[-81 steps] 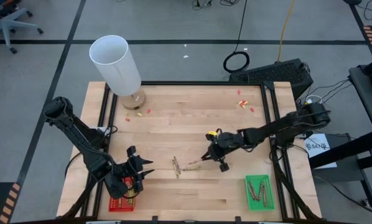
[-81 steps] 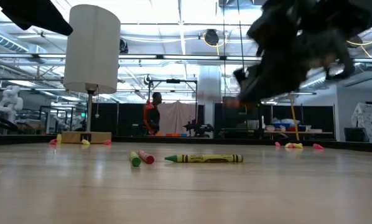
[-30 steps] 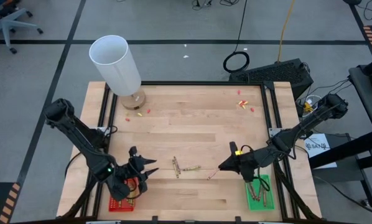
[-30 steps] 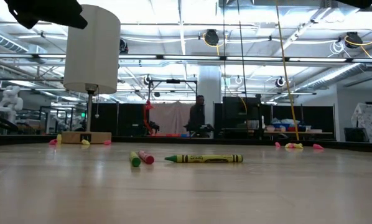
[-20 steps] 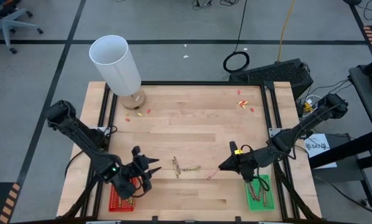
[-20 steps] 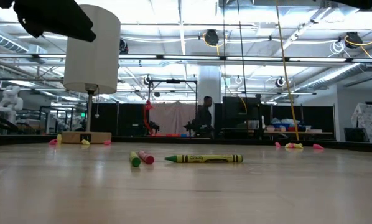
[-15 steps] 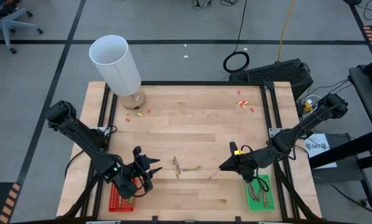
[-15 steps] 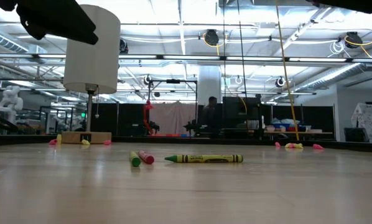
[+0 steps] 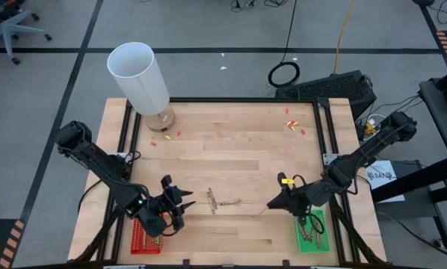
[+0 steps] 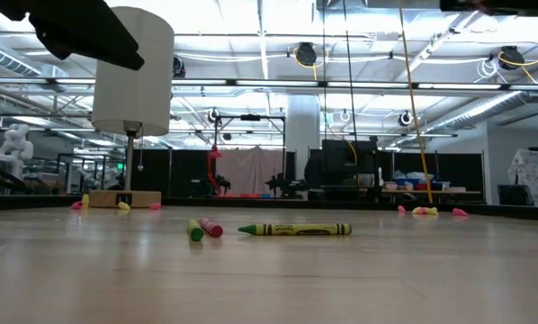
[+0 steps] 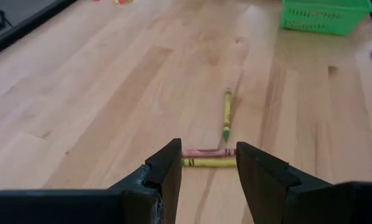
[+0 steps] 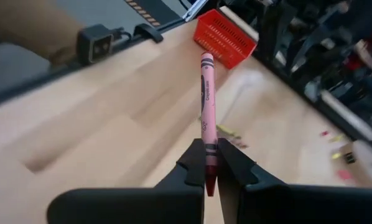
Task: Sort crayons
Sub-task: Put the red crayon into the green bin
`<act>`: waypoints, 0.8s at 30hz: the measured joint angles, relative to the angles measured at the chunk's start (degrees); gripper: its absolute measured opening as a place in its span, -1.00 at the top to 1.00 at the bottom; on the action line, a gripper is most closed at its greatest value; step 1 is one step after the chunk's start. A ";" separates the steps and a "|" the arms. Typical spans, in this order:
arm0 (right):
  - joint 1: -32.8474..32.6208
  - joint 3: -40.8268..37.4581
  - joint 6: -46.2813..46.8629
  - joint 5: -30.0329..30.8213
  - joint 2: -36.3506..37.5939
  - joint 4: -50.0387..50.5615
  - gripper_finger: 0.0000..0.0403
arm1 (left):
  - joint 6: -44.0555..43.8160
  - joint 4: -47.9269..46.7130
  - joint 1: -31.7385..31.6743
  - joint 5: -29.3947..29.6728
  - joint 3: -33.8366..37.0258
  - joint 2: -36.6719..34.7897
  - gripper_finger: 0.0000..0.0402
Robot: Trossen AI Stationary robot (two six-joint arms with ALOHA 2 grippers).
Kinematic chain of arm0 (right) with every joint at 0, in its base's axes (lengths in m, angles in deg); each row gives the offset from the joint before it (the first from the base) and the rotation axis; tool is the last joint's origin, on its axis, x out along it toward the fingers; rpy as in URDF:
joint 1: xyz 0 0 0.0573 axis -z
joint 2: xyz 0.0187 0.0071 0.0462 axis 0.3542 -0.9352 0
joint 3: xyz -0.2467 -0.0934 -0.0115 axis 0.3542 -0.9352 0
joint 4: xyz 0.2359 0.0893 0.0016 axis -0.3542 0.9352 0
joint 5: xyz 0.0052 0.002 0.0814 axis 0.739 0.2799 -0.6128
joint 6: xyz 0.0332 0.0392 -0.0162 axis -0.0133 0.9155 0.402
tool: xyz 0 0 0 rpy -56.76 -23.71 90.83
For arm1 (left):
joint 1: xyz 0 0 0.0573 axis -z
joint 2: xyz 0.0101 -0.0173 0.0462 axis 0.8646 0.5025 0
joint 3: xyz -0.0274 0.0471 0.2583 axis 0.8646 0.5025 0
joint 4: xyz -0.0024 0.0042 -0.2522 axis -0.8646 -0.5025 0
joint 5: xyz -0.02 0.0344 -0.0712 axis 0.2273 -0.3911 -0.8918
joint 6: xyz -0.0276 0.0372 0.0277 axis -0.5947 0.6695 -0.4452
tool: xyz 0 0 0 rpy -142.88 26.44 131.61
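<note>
The right claw [image 9: 271, 205] hangs over the near right part of the wooden table [image 9: 231, 142], its fingers pinched tight on a red crayon [image 12: 206, 106] that sticks straight out ahead of the tips; from above, that crayon shows only as a thin line slanting away from the tips toward the middle of the table. Just behind this claw, on the side of its own arm, sits the green tray [image 9: 311, 229] with several brownish crayons lying in it. Well ahead of the claw, across the table, the red tray [image 12: 226, 35] stands beneath the other arm. The left claw [image 9: 185, 203] hovers just past the red tray's [image 9: 143, 237] inner edge, fingers parted with a clear gap between them and nothing held. Three loose crayons lie just in front of its tips: a yellow-green crayon [image 11: 209, 162] and a second red crayon [image 11: 201, 152] side by side across the gap, and a green crayon [image 11: 226, 112] running away from them toward the green tray [image 11: 323, 15] far beyond. Seen level with the tabletop, the green crayon [image 10: 294, 229] lies broadside, and the two short ones beside it point end-on. Far from both claws, a white lamp [image 9: 140, 77] stands at the table's back left corner, with small red and yellow scraps [image 9: 292, 125] scattered along the back.
</note>
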 joint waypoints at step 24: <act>-19.10 14.88 41.22 -12.50 0.02 45.89 1.00 | 11.02 3.03 -1.02 -3.00 0.00 0.00 0.24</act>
